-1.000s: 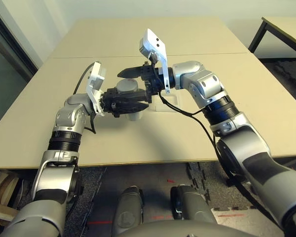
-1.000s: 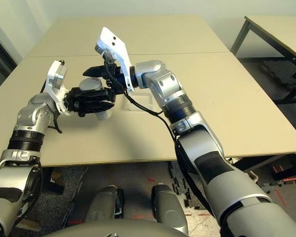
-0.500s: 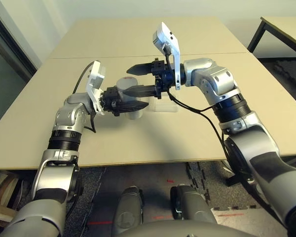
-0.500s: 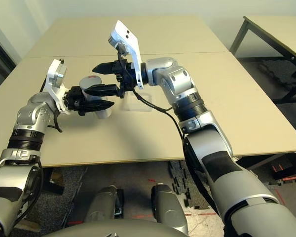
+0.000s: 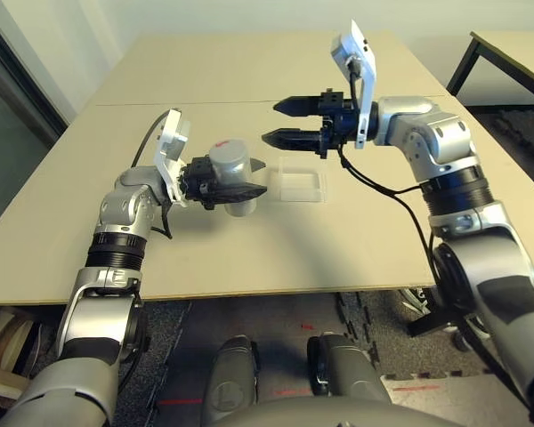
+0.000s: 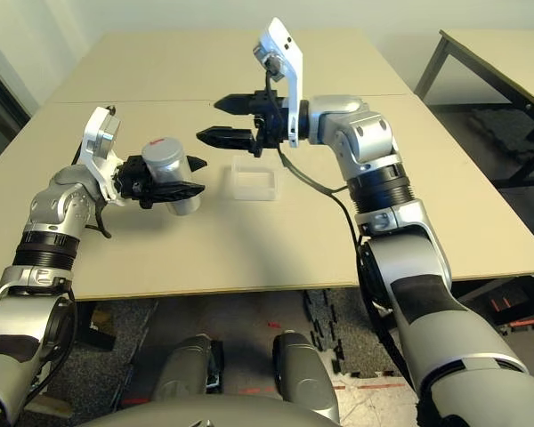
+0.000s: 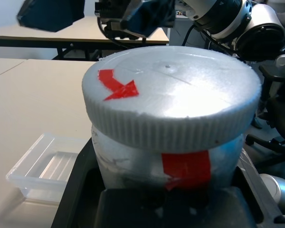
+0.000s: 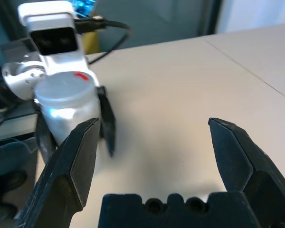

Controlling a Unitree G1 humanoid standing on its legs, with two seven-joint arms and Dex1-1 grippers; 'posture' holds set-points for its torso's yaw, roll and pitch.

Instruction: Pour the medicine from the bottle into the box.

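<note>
Bottle (image 5: 229,169), cap still on, stays clamped in your left pincer (image 5: 234,189) while your right pincer (image 5: 291,122) backs off wide open, empty.

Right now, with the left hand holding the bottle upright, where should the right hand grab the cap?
Probably the ribbed rim of the grey cap, coming in level from the box side. The left hand clamps the bottle body below, so the cap stands free above its fingers. The right hand is open, facing it.
</note>
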